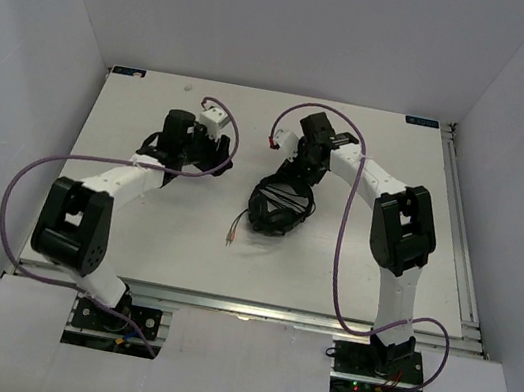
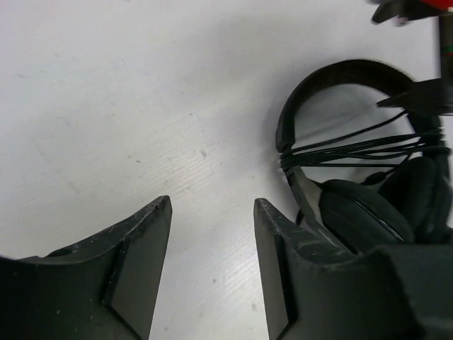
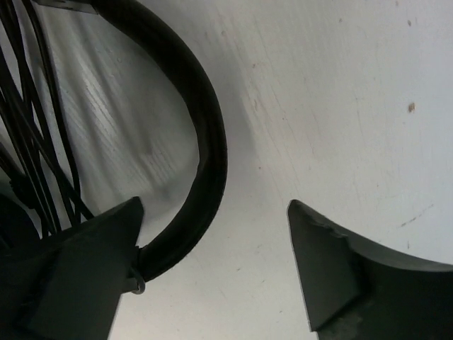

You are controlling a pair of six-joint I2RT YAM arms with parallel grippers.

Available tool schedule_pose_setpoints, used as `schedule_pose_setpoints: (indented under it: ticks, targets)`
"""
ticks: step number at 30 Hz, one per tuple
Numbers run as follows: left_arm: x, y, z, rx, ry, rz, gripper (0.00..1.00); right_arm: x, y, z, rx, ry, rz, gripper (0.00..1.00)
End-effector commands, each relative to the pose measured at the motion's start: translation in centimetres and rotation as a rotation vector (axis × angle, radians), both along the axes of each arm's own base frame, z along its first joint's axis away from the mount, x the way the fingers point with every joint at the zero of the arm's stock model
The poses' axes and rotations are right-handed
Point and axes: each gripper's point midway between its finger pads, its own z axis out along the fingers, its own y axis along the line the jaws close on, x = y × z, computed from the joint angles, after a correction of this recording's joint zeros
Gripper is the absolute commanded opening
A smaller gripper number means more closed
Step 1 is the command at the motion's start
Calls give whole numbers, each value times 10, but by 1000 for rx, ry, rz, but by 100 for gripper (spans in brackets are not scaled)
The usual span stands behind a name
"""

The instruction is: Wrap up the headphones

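Left jaws and right jaws stand apart, empty; black padded headphones (image 1: pixel 278 209), thin cable (image 2: pixel 354 149) wound over the smooth headband (image 3: pixel 209 142), lie beside right jaws.

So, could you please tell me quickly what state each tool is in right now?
Left tool: open, holding nothing.
Right tool: open, with the headband of the headphones running beside one finger, not gripped.

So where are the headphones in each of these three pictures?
Top external: the headphones lie near the picture's centre, beside the right gripper.
Left wrist: at the right edge, headband arching over the earcups.
Right wrist: only the headband, curving down the left half.
Shared landmark: the cable strands wound across the headband.
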Motion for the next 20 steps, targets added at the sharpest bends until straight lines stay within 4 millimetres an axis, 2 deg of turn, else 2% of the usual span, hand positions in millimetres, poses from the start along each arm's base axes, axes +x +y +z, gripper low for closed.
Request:
schedule_pose_setpoints:
  ticks: [1, 4, 5, 7, 8, 10, 13, 15, 18, 20]
  targets:
    - [-29, 7, 87, -214, -166, 83, 71, -1, -16, 58, 38, -98, -96, 97]
    - [-72, 5, 113, -335, -211, 46, 88, -9, -37, 90, 128, -137, -202, 97]
    - [-91, 6, 134, -375, -269, 25, 94, -10, -47, 120, 208, -189, -285, 96]
    - [-123, 3, 133, -429, -263, -31, 98, -21, -67, 132, 273, -208, -406, 90]
    - [-142, 2, 143, -452, -298, -67, 98, -27, -75, 151, 330, -248, -477, 90]
    - [-168, 1, 133, -466, -295, -118, 98, -50, -96, 142, 341, -272, -573, 90]
    - [-194, 7, 124, -467, -325, -135, 98, -79, -128, 155, 376, -406, -631, 90]
    - [-206, 9, 120, -467, -339, -142, 98, -89, -148, 156, 385, -488, -663, 90]
    - [-209, 9, 120, -454, -335, -153, 98, -103, -181, 165, 427, -595, -780, 90]
    - [-207, 9, 117, -440, -323, -154, 98, -111, -189, 166, 452, -601, -795, 90]
